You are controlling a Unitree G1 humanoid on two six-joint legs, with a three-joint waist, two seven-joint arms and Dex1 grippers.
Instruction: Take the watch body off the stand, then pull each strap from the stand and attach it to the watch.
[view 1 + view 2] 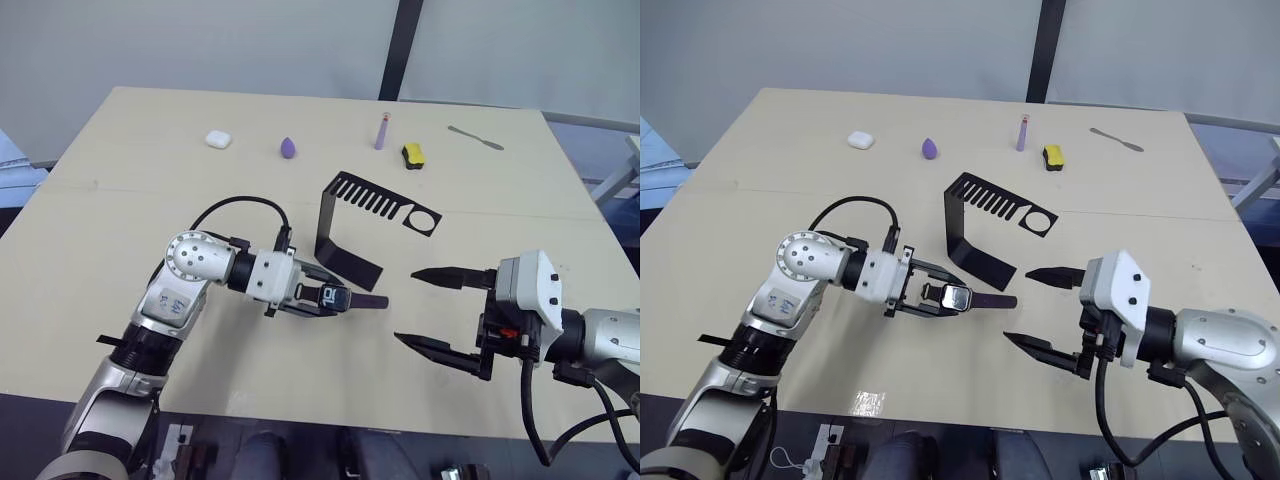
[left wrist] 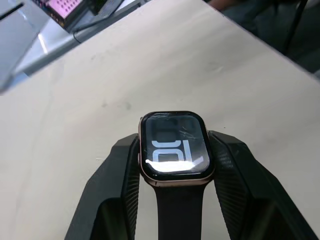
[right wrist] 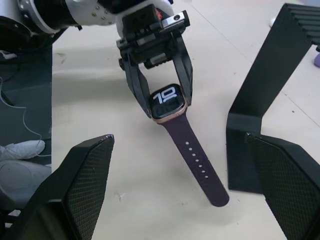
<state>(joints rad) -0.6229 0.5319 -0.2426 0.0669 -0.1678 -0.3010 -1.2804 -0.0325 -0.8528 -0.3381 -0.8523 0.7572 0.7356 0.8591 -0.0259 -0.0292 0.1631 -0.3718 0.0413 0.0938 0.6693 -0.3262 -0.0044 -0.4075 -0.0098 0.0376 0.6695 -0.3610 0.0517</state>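
Ribbed left pincer (image 3: 165,95) clamps the glossy rounded-square watch body (image 3: 167,104), perforated strap (image 3: 196,162) attached; right pincer (image 1: 440,312) gapes empty.

Left arm bent at the elbow, forearm reaching inward over the table | left gripper (image 1: 322,297) level, fingers clamped on the watch body (image 1: 334,296) | right arm extended in from the right, wrist level | right gripper (image 1: 428,310) spread wide, holding nothing, facing the left gripper
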